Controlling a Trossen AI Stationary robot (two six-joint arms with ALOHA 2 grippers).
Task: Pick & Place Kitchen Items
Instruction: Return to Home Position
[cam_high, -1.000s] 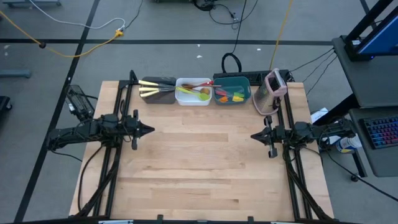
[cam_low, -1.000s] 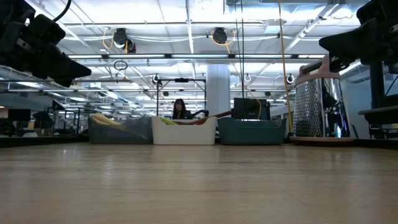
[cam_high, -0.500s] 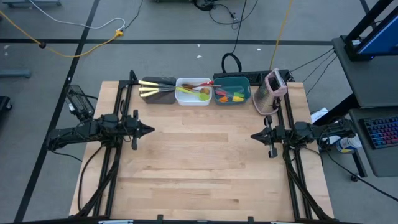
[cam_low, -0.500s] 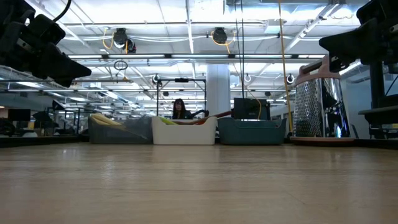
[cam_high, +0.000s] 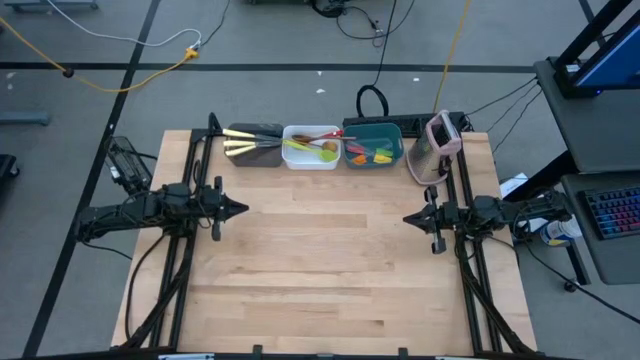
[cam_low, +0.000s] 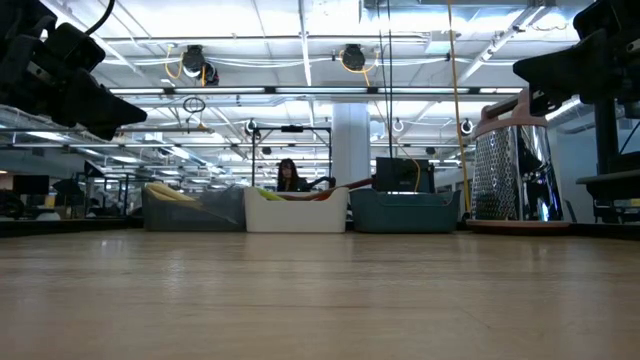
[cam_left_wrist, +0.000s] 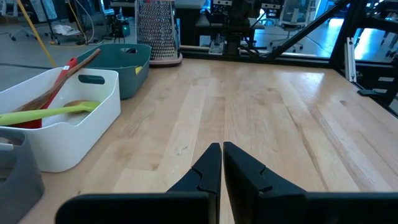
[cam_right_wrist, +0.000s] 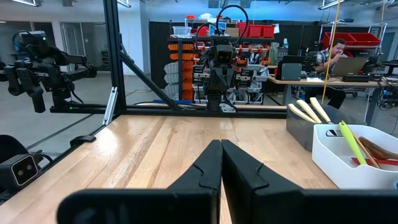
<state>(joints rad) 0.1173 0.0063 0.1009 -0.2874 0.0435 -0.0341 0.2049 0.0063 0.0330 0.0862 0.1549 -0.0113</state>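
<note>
From above, the left claw (cam_high: 240, 209) and the right claw (cam_high: 408, 218) hover over the table (cam_high: 320, 285), tips facing each other and well apart. Three tubs stand in a row beyond both. The dark tub (cam_high: 266, 158), nearest the left claw, holds cream-handled knives (cam_high: 240, 147). The middle white tub (cam_high: 312, 166) holds a green spoon (cam_high: 303, 150). The teal tub (cam_high: 398, 140), nearest the right claw, holds spatulas (cam_high: 372, 156). One pink-and-grey grater (cam_high: 437, 146) stands just beyond the right arm.

Only the table-level camera shows both claws hanging clear above the wood. It also shows a person (cam_low: 289, 175) far behind the tubs.

The left wrist camera shows its fingers (cam_left_wrist: 208, 167) pressed together, gripping nothing. A red spoon (cam_left_wrist: 69, 64) lies with the green one in the white tub nearby.

The right wrist camera shows its fingers (cam_right_wrist: 210, 163) likewise together and empty. Three cream knife handles rise from the dark tub ahead.
</note>
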